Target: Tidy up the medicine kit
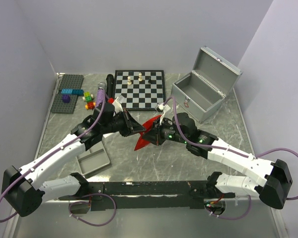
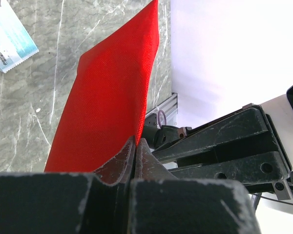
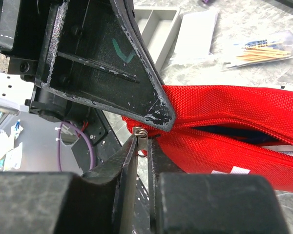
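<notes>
A silver-grey metal case stands at the back right with its lid raised. Both grippers hold the medicine kit, a red pouch [image 1: 143,139], up at mid-table. My left gripper [image 1: 134,128] is shut on the pouch's [image 2: 112,87] edge, which is pinched at the left gripper's [image 2: 136,142] tips. My right gripper [image 3: 143,141] has its jaws a narrow gap apart around the metal zipper pull [image 3: 142,136]. The pull lies against one finger. The red pouch's [image 3: 224,131] zipper is partly undone, with a dark inside showing.
A chessboard [image 1: 139,89] with a few pieces lies behind the grippers. A grey divided tray [image 1: 93,158] sits front left, and a grey baseplate [image 1: 67,96] with bricks is at the far left. Loose packets [image 3: 263,48] and a sachet [image 2: 7,41] lie on the marble.
</notes>
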Tool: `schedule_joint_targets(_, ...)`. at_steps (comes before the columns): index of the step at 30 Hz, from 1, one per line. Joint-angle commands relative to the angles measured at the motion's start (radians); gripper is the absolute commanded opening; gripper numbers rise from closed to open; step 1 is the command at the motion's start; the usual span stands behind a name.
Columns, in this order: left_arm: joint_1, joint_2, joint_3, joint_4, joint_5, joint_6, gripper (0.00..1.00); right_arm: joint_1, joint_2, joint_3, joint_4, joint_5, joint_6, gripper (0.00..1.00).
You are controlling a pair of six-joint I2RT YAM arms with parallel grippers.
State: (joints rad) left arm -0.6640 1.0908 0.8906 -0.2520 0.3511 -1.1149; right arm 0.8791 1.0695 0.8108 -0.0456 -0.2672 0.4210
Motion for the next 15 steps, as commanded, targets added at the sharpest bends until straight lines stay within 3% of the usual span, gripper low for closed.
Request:
schedule_joint_targets(1, 0.015, -0.029, 0.038, -0.033, 0.000, 0.029, 0.01, -0.023, -0.031, -0.009, -0.020, 0.042, -0.037, 0.17)
schedule_joint_targets(9, 0.014, -0.028, 0.033, -0.023, 0.008, 0.023, 0.01, -0.025, -0.017, -0.001, -0.008, 0.017, -0.027, 0.35)
schedule_joint_targets(15, 0.014, -0.034, 0.028, -0.018, 0.009, 0.020, 0.01, -0.023, -0.013, -0.002, -0.002, 0.010, -0.022, 0.34)
